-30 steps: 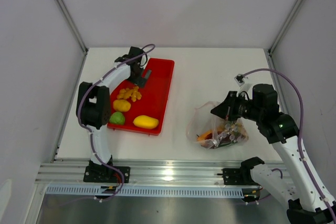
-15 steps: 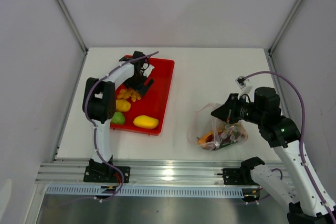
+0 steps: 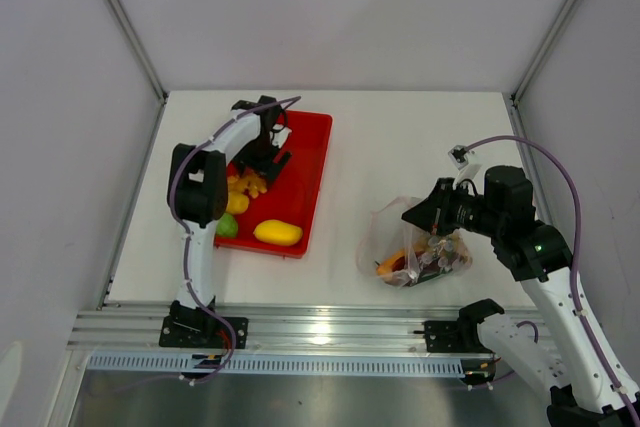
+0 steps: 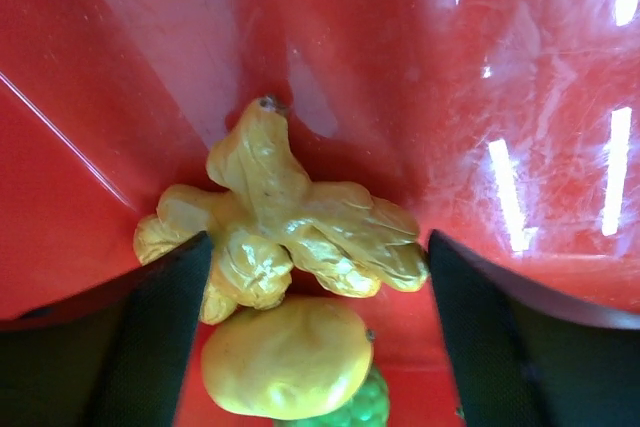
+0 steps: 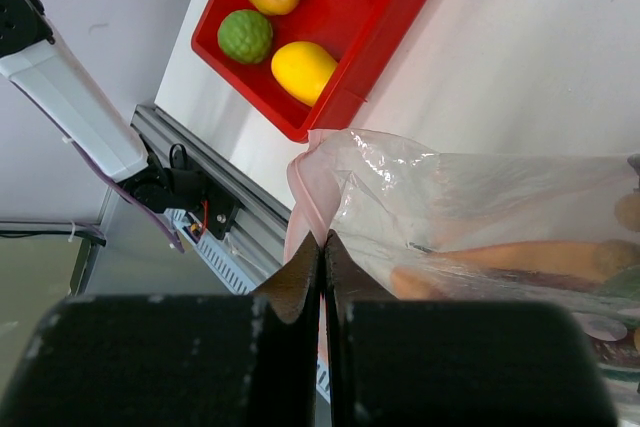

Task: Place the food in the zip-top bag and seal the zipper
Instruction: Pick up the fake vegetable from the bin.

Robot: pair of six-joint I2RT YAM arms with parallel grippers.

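My left gripper point(image 3: 262, 154) hangs open over the red tray point(image 3: 308, 157). In the left wrist view its fingers point(image 4: 150, 332) stand on either side of the beige-yellow ginger root point(image 4: 290, 222). Nearer the camera lie the orange fruit point(image 4: 287, 357) and the green lime point(image 4: 350, 409). The yellow mango point(image 3: 277, 233) lies at the tray's near end. My right gripper point(image 5: 322, 247) is shut on the mouth edge of the clear zip-top bag point(image 5: 480, 207), beside its pinkish zipper point(image 5: 303, 197). The bag point(image 3: 415, 247) holds orange and reddish food pieces.
The tray sits at the table's left, with its near end close to the front edge. A metal rail point(image 3: 320, 327) runs along the near edge with both arm bases on it. White walls close in the left, right and back.
My left gripper has moved from the tray's far end toward the near side and now straddles the ginger root. The right gripper shifted slightly, still holding the bag.
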